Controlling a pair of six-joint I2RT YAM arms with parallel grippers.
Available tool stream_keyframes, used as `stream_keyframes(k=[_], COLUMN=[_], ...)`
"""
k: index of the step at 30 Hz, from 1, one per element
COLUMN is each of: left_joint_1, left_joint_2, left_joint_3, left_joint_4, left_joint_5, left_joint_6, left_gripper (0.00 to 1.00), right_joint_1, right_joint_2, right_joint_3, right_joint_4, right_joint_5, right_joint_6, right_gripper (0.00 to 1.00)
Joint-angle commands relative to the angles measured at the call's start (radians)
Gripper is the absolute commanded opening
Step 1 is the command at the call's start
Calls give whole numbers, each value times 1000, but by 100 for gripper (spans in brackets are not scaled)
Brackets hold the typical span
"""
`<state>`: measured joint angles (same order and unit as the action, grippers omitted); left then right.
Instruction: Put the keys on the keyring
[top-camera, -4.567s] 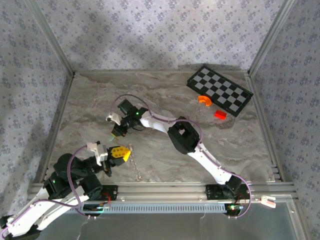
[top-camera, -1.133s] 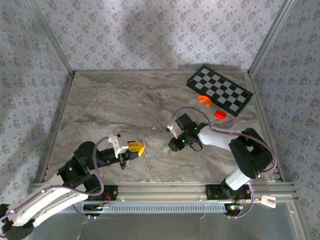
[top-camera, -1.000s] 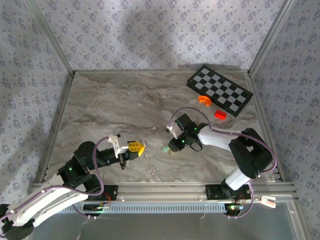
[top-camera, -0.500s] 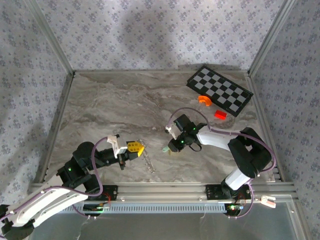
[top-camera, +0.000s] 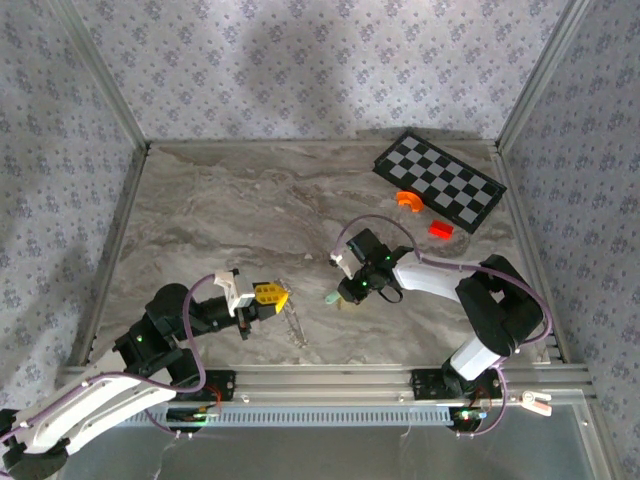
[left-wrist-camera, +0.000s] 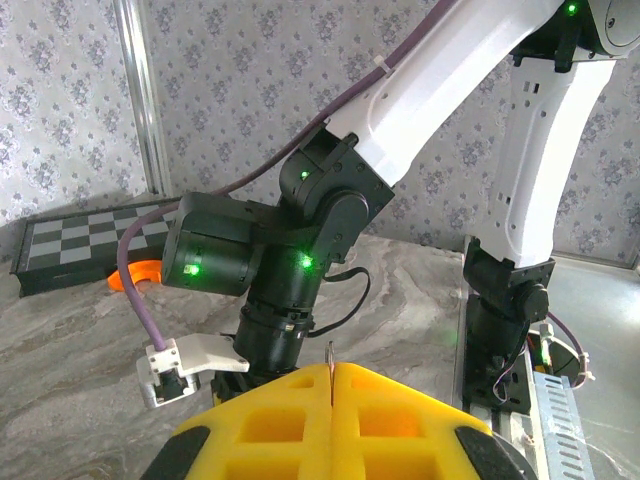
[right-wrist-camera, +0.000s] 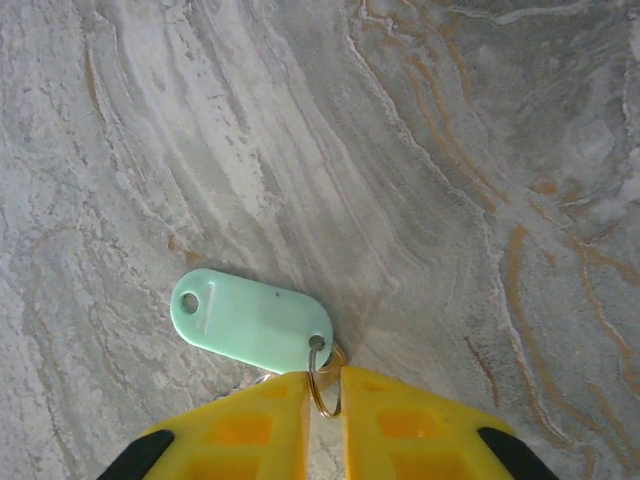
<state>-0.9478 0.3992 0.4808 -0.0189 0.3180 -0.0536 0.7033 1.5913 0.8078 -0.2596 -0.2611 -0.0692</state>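
The keyring (top-camera: 290, 314) is pinched by the left pincer (top-camera: 273, 296) — chain (top-camera: 299, 335) dangling — near, frame-left of the right pincer (top-camera: 344, 294), open around a mint tag's (right-wrist-camera: 250, 320) loop (right-wrist-camera: 322, 388).

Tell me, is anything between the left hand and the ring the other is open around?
Nothing visible: bare table lies between the left hand, trailing a chain, and the right hand, open around a ring with a green tag.

Free tabletop (top-camera: 200, 210) far L; chessboard (top-camera: 438, 183), orange pc (top-camera: 407, 201), red block (top-camera: 440, 229) far R.
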Motion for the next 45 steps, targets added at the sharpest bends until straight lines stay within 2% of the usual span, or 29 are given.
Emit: stream_keyframes(k=[1,10,23,32,40,45], left_joint_1=[6,6,5,6,6,6], left_joint_2=[-11,-10,-33,-47,-69,-58], left_joint_3=[28,29,33,33,37,55], left_joint_4=[56,36,22,15,-5,-11], left_joint_5=[-2,-20,-19,-21,-25,-31], left_joint_6=[1,1,-5,-5,4,8], left_gripper=[0,0,0,0,0,0], right_joint_1=[9,16,22,21,29,51], right_joint_2=[10,13,23,19,-2,-68], right_joint_3=[31,29,31,28,18,-39], right_joint_4=[-25,-25,-12,-7,7,84], right_joint_5=[19,13,17,17,44,70], right_joint_6=[-18,-29,-44,-50,-35,1], right_gripper=[15,10,15,10,0,0])
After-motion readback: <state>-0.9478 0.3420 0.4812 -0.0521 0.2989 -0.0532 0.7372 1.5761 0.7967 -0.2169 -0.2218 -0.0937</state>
